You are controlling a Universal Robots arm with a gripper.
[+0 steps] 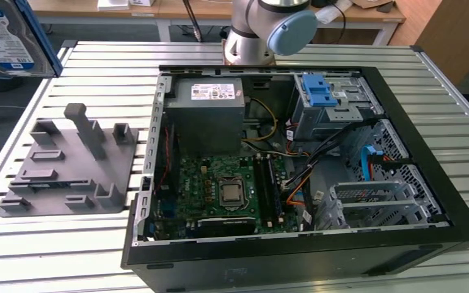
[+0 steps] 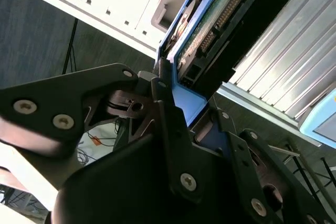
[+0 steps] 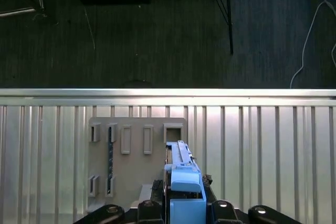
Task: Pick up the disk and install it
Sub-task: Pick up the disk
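The disk [image 1: 2, 36], silver-grey with a white-and-blue label and a blue carrier bracket, hangs high in the air at the exterior view's far left, above the table edge. In the second wrist view my gripper [image 2: 189, 100] is shut on the blue bracket at one end of the disk [image 2: 210, 24], whose green circuit-board side shows. In the first wrist view the disk [image 3: 181, 166] stands edge-on between my black fingers [image 3: 157, 188], over the grey holder plate [image 3: 136, 156].
An open black computer case [image 1: 430, 183] lies on the slatted metal table [image 1: 55, 244]. Inside are a grey power-supply box [image 1: 210, 110], the motherboard [image 1: 226, 189] and a metal cage with a blue latch [image 1: 320, 91]. The grey holder plate [image 1: 63, 165] lies beside the case.
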